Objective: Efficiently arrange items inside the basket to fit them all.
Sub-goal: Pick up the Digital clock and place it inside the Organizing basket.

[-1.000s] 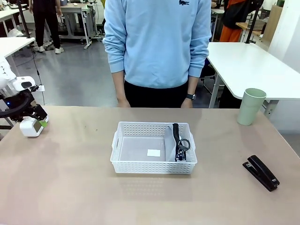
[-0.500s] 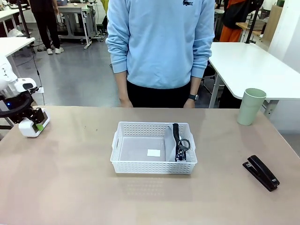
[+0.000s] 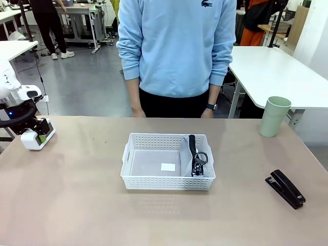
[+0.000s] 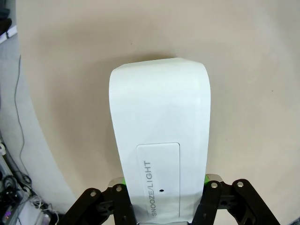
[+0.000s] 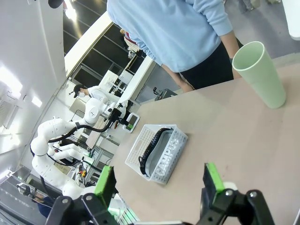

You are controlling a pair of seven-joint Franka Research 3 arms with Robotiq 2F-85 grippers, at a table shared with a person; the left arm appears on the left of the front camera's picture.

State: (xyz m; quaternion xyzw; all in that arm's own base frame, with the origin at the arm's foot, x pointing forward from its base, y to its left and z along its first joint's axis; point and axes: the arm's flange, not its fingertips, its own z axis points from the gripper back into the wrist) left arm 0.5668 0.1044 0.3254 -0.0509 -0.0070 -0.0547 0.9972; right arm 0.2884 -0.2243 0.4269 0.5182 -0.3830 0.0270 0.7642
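A: Where is the open room?
B: In the front view the shallow white perforated plastic basket [image 3: 167,182] sits mid-frame on the beige table [image 3: 77,205], with bare surface on all four sides. Its left part is open. The grey fabric pouch [image 3: 186,154] with its black strap [image 3: 192,145] lies along the right wall.
A: And the edges?
B: The pale green plastic cup [image 3: 274,116] stands upright near the far right edge. The black stapler [image 3: 285,188] lies at lower right, well apart from the basket. At far left, the left pincer [image 3: 43,134] pinches the small white rectangular box [image 3: 32,139], close to the table's left edge.
A: What do the wrist views add?
B: The left wrist view shows "SNOOZE/LIGHT" printed on the box, green pads [image 4: 206,178] pressed against both its sides, and the table's edge curving down the left of the frame. In the right wrist view the right pincer [image 5: 157,187] is spread wide with nothing between its fingers. "CAMPUS" reads through the basket's wall.
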